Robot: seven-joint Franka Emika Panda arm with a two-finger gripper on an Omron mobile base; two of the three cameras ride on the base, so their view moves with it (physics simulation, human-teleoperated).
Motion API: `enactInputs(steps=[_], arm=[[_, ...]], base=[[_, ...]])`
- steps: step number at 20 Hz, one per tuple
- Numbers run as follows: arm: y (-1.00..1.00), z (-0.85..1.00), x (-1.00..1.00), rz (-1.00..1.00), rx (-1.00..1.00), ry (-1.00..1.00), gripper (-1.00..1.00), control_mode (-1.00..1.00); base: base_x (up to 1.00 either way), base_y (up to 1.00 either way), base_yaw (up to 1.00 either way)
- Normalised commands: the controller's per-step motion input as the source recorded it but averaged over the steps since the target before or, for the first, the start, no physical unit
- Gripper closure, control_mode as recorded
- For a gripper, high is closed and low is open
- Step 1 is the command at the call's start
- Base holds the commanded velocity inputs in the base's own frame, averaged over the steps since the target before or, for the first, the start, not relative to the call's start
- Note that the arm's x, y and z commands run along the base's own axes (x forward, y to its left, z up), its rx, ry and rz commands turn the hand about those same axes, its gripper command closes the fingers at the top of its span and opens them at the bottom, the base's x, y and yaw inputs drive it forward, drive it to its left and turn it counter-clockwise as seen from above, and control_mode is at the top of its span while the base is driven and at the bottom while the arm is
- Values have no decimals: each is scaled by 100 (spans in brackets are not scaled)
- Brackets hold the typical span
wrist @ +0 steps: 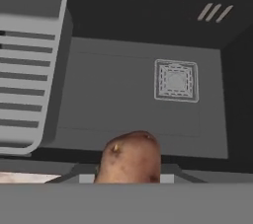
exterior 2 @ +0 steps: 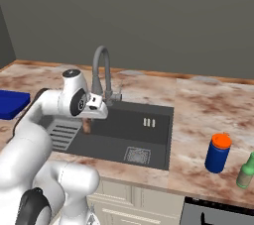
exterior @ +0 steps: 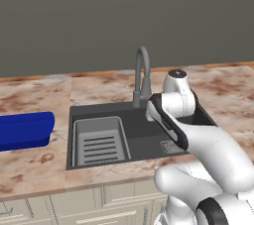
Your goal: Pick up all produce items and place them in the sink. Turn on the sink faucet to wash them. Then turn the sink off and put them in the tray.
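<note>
While my claw [exterior 2: 87, 126] hangs above the sink [exterior 2: 158, 107], its fingers are pressed in on the produce item [wrist: 129, 158], a lumpy orange-brown piece that juts up between them at the bottom of the hand view. So the thing is not away from me in any direction; it sits in my grip, and what matters is what lies beneath it.

From the hand view, the dark basin floor spreads out under the piece, with the square drain grate [wrist: 176, 80] ahead and off to one side, and the grey slatted rack [wrist: 27, 67] off to the other side. The piece looks to hang over the near part of the open floor, between rack and grate (closer to the basin's front edge than to its back wall, I judge). In the right base view my claw is below the faucet [exterior 2: 101, 68], beside the rack [exterior 2: 62, 135], with a brownish bit showing under the hand.

I judge the next move is straight down and let go, keeping clear of the rack. The blue tray [exterior: 25, 130] sits on the counter well apart, past the rack side of the sink.
</note>
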Motion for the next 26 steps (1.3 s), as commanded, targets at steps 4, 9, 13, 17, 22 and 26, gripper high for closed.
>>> enactInputs(steps=[4,9,13,17,22,26], arm=[[62,23,-18,-1,0,0,100,-100],[49,8,-8,0,-2,0,100,-100],[0,0,-1,0,0,0,100,-100],[38,1,0,0,-2,0,100,-100],[70,5,0,0,-7,0,100,-100],[84,7,10,0,-8,3,100,-100]], base=[[0,0,0],[0,0,0],[0,0,0],[0,0,0],[0,0,0],[0,0,0]])
